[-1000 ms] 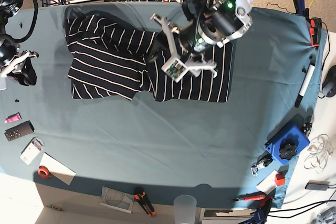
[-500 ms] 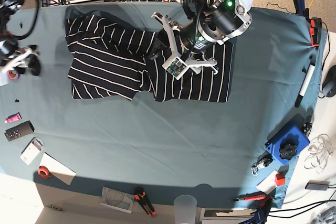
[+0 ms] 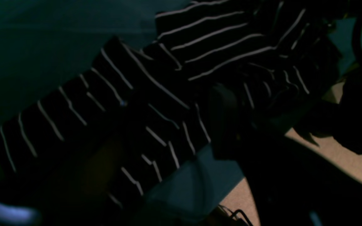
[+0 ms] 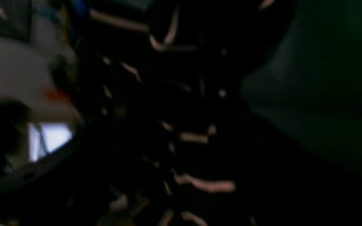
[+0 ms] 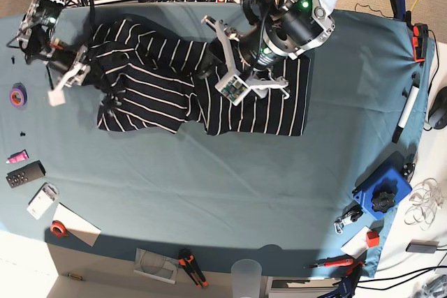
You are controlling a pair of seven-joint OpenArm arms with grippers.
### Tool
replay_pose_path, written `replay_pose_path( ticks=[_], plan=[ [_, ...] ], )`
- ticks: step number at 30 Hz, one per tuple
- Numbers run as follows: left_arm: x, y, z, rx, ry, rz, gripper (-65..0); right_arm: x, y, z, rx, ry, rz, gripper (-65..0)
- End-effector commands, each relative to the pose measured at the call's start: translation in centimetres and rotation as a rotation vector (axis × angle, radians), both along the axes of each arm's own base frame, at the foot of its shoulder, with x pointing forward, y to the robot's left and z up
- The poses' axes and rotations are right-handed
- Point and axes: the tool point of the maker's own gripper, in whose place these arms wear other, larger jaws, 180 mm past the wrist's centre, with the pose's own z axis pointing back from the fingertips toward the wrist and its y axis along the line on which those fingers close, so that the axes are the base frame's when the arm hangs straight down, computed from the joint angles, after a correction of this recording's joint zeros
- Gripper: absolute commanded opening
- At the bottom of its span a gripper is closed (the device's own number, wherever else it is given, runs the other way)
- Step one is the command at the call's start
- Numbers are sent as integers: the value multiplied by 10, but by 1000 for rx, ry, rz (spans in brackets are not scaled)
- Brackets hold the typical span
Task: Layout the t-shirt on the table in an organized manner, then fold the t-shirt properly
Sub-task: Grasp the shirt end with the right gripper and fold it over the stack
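Shirt location: the t-shirt (image 5: 188,85) lies on the upper half of the desk (image 5: 230,186), toward 12 o'clock in the base view, bunched rather than spread flat.
Shirt shape: I see two lobes, one at 9 o'clock with slanted stripes and one at 3 o'clock with near-vertical stripes, meeting in a crumpled ridge.
Long axis: it runs roughly 9 to 3 o'clock across the desk; I cannot tell which end is the collar.
Handling: I judge it light, limp and prone to dragging on the desk cloth; it will sag from any single grip.
Where to hold: I would take hems or sleeve edges at two well-separated points, one per hand.
Left hand: the left hand (image 5: 241,75) hovers over the shirt's middle, fingers spread, nothing pinched.
Right hand: the right hand (image 5: 70,75) sits at the shirt's 9 o'clock edge; its wrist view is dark and blurred, but I read it as spread wide, and I cannot tell whether it touches cloth.
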Motion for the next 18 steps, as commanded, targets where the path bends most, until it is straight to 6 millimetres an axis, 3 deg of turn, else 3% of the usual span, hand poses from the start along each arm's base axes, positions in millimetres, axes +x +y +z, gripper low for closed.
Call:
replay_pose_path(
  ticks=[1,7,14,18],
  plan=[
    [3,-4,12,-38,-33,-1,-345,11,-8,17,-8,-59,-11,-287],
    [3,-4,12,-39,-34,-2,-345,11,-3,9,-23,-39,-5,-287],
    [3,-4,11,-38,-32,-2,-345,6,35,-16,-24,17,50,-288],
    [0,-4,9,-38,-21,-2,-345,8,45,-13,-39,0,74,-291]
  ],
)
